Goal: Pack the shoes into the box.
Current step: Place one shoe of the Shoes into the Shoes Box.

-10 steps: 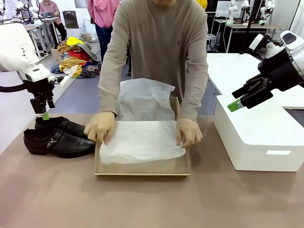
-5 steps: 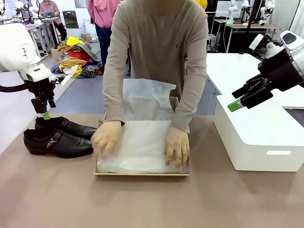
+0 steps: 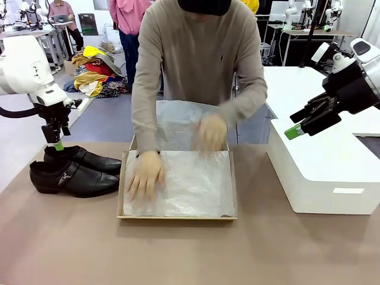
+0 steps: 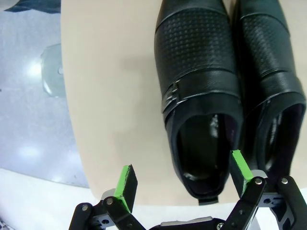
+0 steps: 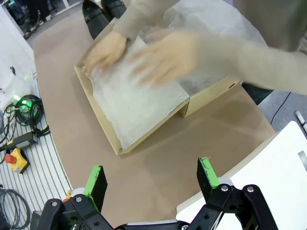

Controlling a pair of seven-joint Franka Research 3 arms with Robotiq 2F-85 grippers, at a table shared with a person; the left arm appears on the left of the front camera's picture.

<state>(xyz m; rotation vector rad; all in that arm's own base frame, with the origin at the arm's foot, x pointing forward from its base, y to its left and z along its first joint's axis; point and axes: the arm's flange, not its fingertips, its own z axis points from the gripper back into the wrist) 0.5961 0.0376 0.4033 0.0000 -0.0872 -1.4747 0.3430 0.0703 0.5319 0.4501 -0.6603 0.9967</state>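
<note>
The left gripper hangs wide open just above the heels of the 2 shoes, which lie side by side on the table just left of the box. In the box, a person's hand lies flat on tissue paper. The right gripper hangs wide open beside a white box.

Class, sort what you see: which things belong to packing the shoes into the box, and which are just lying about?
Belong to the job:
the shoes
the box
the tissue paper lining it, pressed down by a person's hand

Just lying about:
the white box on the robot's right
the pile of clothes on the floor behind
</note>
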